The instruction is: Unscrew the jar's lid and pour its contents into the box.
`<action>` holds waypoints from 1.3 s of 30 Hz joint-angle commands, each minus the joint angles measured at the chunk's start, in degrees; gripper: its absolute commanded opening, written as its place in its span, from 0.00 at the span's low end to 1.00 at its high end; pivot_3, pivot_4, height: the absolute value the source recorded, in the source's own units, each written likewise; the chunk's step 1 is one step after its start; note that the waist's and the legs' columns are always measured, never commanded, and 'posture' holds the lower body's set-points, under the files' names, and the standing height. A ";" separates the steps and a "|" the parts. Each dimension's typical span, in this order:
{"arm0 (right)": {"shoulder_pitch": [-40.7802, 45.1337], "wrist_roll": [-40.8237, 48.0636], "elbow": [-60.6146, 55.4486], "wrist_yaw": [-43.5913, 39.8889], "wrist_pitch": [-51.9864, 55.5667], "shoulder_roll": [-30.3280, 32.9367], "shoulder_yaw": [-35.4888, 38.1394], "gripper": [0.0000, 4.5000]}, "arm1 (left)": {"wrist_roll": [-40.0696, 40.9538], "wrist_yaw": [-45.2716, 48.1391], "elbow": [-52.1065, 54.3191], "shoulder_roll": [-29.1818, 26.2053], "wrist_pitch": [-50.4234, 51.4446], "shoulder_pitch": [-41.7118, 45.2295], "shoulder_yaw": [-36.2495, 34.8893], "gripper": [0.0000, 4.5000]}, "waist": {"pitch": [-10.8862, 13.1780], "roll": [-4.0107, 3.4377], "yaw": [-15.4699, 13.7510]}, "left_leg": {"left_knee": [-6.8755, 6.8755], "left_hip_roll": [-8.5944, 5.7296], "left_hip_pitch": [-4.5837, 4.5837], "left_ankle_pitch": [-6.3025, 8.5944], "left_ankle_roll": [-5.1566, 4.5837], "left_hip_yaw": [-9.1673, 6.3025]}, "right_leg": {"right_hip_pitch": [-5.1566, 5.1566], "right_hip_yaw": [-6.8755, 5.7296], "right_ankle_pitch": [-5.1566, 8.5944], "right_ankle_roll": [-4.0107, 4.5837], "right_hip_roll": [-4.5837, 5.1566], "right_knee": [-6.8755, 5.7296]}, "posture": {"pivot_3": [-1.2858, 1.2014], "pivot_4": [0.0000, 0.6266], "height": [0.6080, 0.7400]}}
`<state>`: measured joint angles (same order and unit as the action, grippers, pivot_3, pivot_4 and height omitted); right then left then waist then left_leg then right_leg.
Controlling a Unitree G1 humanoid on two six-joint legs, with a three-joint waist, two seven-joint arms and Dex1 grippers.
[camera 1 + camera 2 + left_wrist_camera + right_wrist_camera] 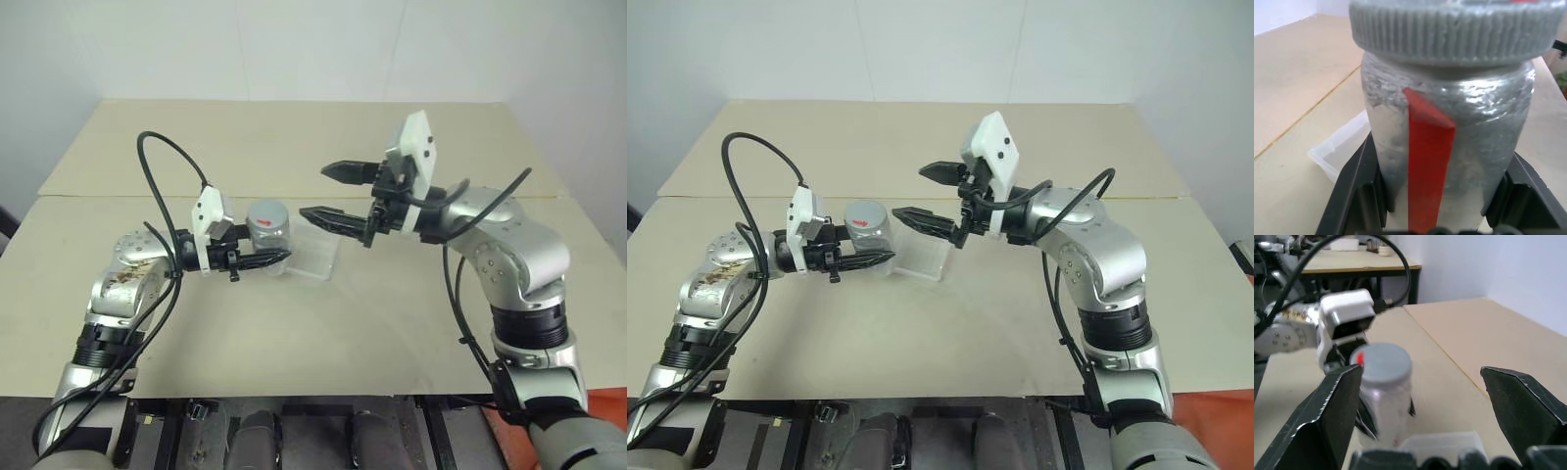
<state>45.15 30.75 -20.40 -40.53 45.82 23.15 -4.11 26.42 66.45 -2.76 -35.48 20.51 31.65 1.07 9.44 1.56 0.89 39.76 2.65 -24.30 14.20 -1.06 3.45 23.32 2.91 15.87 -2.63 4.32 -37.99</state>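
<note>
While the left gripper [277, 259] has its fingers [1359, 188] clenched on the lower body of the jar [268, 235], the jar stands upright in the air just above the bench [294, 323], a little to the 9 o'clock side of the head view's centre. Its grey lid [266, 214] is screwed on, with a small red mark on top. From the left wrist, the black fingers press both flanks of the silvery body, and a red strip of the label runs down the side between them; the ribbed edge of the lid sits above.

Just at the jar's 3 o'clock, partly behind it, the box [315, 253] rests on the bench, a shallow clear tray. A corner of it also shows past the jar in the left wrist view. Whether the contents are inside the jar cannot be told, since the lid and the wrapped wall hide them.

Reaching in from 3 o'clock, the right gripper [333, 193] points level toward the jar, its fingers [338, 220] spread wide and grasping nothing. One finger lies at the height of the lid, its tip near the jar's 3 o'clock side but apart from it; the other sits higher and farther toward 12 o'clock. From the right wrist, the lid and the jar stand ahead, nearer one finger than the other, touching neither. The box lies below the gap.
</note>
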 commanded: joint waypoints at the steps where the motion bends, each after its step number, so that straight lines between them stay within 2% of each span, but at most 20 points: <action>1: 0.47 0.70 -4.75 5.41 2.95 -2.34 -0.56 1.00 | 0.82 -0.74 2.31 0.55 1.10 1.45 -0.37 0.45 | 0.00 0.00 -0.06 | 0.00 0.00 0.00 0.00 0.00 0.00 | 0.00 0.00 0.00 0.00 0.00 0.00 | 0.52 0.24 1.00; 7: 1.85 -1.26 -5.03 10.91 4.64 -5.89 -3.51 1.00 | 0.57 -1.41 1.84 2.40 1.17 3.01 0.03 0.45 | 0.00 0.00 -0.22 | 0.01 -0.04 -0.02 0.00 0.00 0.01 | -0.01 -0.05 0.00 0.00 0.01 0.01 | 0.52 0.24 1.00; 19: 3.29 -6.85 -0.48 15.89 4.67 -8.63 -7.87 1.00 | 0.34 -0.92 1.41 2.92 0.97 3.82 0.07 0.45 | 0.00 0.00 -0.06 | 0.00 -0.03 -0.01 0.00 0.00 0.00 | -0.01 -0.05 0.00 0.00 0.00 0.02 | 0.52 0.24 1.00; 39: 0.05 -4.93 -2.37 12.44 5.37 -2.31 -4.26 1.00 | 1.32 1.18 2.01 0.16 0.82 2.21 -1.17 0.45 | 0.00 0.00 -0.07 | -0.02 -0.03 -0.02 0.00 0.00 -0.03 | -0.01 -0.06 0.00 0.00 0.01 0.05 | 0.52 0.24 1.00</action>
<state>45.57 26.48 -22.14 -28.94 50.76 19.27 -12.42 26.62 66.19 -2.53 -34.31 21.93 33.77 1.42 9.45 1.56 0.82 39.74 2.62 -24.32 14.20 -1.06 3.42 23.31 2.85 15.87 -2.63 4.34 -37.92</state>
